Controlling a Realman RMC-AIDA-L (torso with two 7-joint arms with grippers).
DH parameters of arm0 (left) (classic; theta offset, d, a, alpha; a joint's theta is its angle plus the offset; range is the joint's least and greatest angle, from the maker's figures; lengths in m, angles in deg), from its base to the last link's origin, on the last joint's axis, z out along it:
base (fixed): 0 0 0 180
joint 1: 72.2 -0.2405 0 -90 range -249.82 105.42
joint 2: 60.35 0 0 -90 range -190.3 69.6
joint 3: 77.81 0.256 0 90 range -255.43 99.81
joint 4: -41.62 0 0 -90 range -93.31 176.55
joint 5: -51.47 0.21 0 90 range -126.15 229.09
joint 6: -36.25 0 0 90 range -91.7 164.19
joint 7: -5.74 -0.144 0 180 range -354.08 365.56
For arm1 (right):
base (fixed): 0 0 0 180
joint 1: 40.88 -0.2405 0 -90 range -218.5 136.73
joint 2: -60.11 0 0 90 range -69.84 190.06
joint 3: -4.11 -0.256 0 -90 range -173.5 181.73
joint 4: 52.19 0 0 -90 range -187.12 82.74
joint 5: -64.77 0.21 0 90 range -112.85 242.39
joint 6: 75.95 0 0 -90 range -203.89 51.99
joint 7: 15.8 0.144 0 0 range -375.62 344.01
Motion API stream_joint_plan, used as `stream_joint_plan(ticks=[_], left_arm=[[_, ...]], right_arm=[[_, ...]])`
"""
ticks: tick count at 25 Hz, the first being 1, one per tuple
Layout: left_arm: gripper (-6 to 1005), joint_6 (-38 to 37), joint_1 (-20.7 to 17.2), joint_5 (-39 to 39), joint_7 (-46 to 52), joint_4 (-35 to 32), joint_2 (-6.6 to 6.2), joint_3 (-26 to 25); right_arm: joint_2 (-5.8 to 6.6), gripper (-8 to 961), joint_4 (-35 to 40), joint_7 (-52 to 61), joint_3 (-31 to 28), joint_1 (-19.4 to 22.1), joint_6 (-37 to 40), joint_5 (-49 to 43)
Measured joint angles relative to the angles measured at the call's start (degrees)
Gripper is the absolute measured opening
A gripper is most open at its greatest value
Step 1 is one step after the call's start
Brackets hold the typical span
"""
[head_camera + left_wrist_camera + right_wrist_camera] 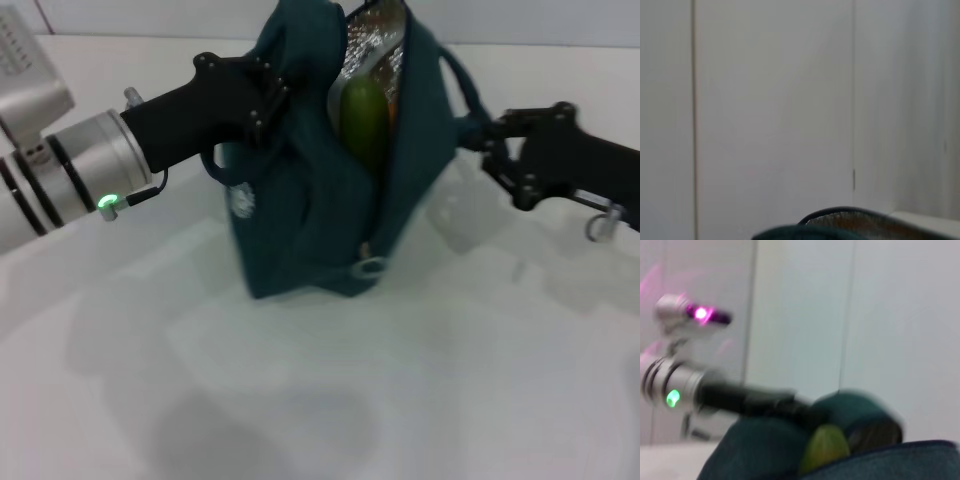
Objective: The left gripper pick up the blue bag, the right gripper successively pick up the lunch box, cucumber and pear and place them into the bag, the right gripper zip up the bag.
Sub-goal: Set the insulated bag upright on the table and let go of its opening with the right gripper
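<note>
Leftward, left claw (268,92) clamped on the upright blue bag (300,200), cucumber (364,118) standing in its open mouth, zip pull low in front, right claw (478,138) nearest at the bag's right side, grip state unclear.

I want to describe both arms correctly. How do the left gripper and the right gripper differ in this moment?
The left gripper is clamped on the blue bag at its upper left edge; the right gripper sits at the bag's right side by a handle, grip unclear. The left wrist is silver with a green light; the right arm is slim and black. Both are black claws.
</note>
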Motion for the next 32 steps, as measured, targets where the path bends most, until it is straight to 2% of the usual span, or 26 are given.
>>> stream_joint_plan(ticks=[5, 8, 11, 14, 18, 22, 27, 32], left_arm=[[59, -9.71, -3.45, -5.02, -9.96, 1.37, 0.00, -0.03], [61, -16.61, -4.08, -8.77, -15.02, 5.10, 0.00, 0.02], [63, -20.82, -4.12, -9.46, -18.86, 8.09, -0.02, 0.05], [65, -21.33, -4.17, -9.21, -20.97, 9.58, 0.08, 0.40], [68, -20.45, -4.15, -8.82, -27.63, 13.09, 0.16, 4.09], [71, -18.95, -3.52, -9.08, -32.99, 15.95, 0.52, 4.59], [75, -17.70, -3.17, -10.26, -34.40, 17.05, 0.57, 4.47], [176, -17.58, -0.63, -13.08, -34.05, 18.96, 0.78, 4.63]], right_arm=[[0.36, 97, -1.26, -3.61, 0.00, 4.05, 9.80, 4.59], [0.47, 89, -1.86, -4.11, 0.06, 6.40, 14.28, 8.06], [0.51, 88, -3.69, -4.54, 0.36, 7.78, 18.97, 7.59], [0.51, 87, -4.83, -2.46, 0.39, 8.13, 18.02, 4.58], [0.25, 85, -4.84, -0.94, 0.40, 8.21, 17.54, -0.09], [0.04, 102, -4.57, -0.76, 0.33, 8.59, 16.70, -0.60], [0.02, 130, -4.77, -1.21, 0.04, 9.22, 16.29, 1.59], [0.46, 158, -5.55, -0.80, 0.25, 8.84, 16.42, 3.52]])
